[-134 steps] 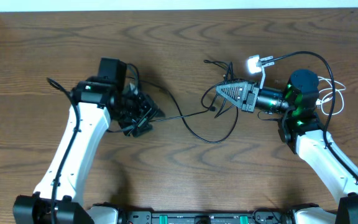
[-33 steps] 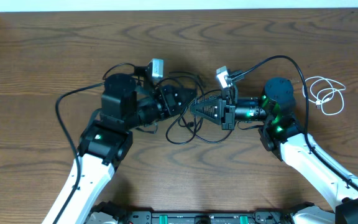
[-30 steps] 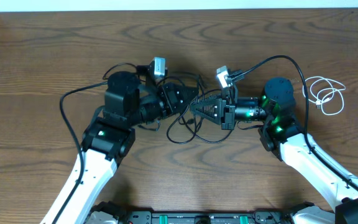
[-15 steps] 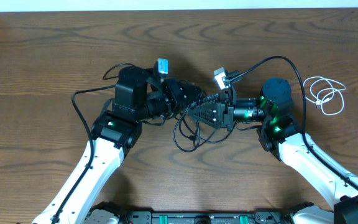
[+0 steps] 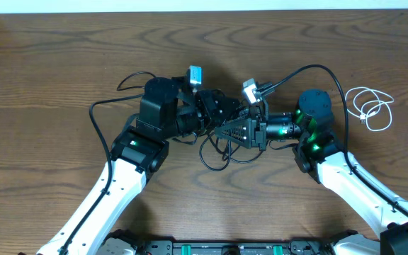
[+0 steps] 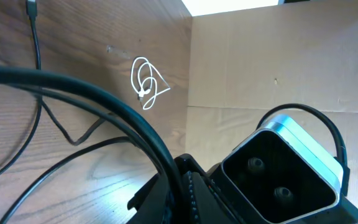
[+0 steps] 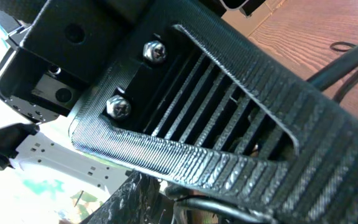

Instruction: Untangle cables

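Observation:
Thin black cables (image 5: 211, 166) lie in a tangled loop on the wooden table, just below where the two grippers meet. My left gripper (image 5: 220, 113) is shut on a black cable (image 6: 104, 102), which arcs from the left into the jaws of that gripper (image 6: 182, 186). My right gripper (image 5: 231, 132) faces it almost tip to tip, jaws slightly open. Its ribbed finger (image 7: 241, 168) fills the right wrist view, and a black cable (image 7: 241, 210) runs under it. The short white cable (image 5: 365, 108) lies coiled at the far right, apart from both grippers, and shows small in the left wrist view (image 6: 143, 84).
Thick black cords (image 5: 324, 69) run from the left arm (image 5: 99, 113) and the right arm. A cardboard wall (image 6: 278, 62) stands beyond the table's end. The right wrist camera housing (image 6: 284, 168) sits very close to the left gripper.
The left arm moved right and closed in on the right gripper, dragging the black loop along. The right gripper's jaws went from a shut wedge to slightly parted.

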Action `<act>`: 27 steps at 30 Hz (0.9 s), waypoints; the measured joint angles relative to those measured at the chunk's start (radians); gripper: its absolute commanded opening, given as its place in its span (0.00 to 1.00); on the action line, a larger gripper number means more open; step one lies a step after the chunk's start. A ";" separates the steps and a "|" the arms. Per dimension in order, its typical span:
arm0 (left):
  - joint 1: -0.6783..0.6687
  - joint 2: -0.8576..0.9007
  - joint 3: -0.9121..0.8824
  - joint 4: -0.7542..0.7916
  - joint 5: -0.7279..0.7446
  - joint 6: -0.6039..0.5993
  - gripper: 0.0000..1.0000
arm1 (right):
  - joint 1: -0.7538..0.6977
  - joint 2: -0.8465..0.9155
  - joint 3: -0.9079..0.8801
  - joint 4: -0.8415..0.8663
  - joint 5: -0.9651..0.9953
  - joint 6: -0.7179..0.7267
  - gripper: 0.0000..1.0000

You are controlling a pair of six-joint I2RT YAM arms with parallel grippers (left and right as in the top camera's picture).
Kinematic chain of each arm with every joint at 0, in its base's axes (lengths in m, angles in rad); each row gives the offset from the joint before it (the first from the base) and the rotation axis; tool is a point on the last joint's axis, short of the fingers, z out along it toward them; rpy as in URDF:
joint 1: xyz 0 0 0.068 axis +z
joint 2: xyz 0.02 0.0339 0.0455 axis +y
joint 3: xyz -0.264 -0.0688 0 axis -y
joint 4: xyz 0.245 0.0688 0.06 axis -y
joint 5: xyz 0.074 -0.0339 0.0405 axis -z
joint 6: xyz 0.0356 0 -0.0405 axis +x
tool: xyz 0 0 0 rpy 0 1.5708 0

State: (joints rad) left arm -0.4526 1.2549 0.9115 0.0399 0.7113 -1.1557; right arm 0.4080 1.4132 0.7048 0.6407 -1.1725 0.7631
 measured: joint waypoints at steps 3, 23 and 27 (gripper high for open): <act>-0.007 0.000 0.000 0.002 -0.008 0.000 0.08 | 0.000 0.000 -0.001 0.000 -0.004 0.005 0.27; -0.026 0.000 0.014 0.010 -0.015 0.038 0.53 | -0.016 0.003 -0.014 -0.008 -0.056 0.014 0.01; 0.000 -0.002 0.022 -0.013 -0.011 0.079 0.69 | -0.048 0.007 -0.014 0.003 -0.051 0.014 0.01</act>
State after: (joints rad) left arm -0.4526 1.2533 0.9337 0.0269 0.6998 -1.0763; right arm 0.3603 1.4200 0.6907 0.6441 -1.2240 0.7769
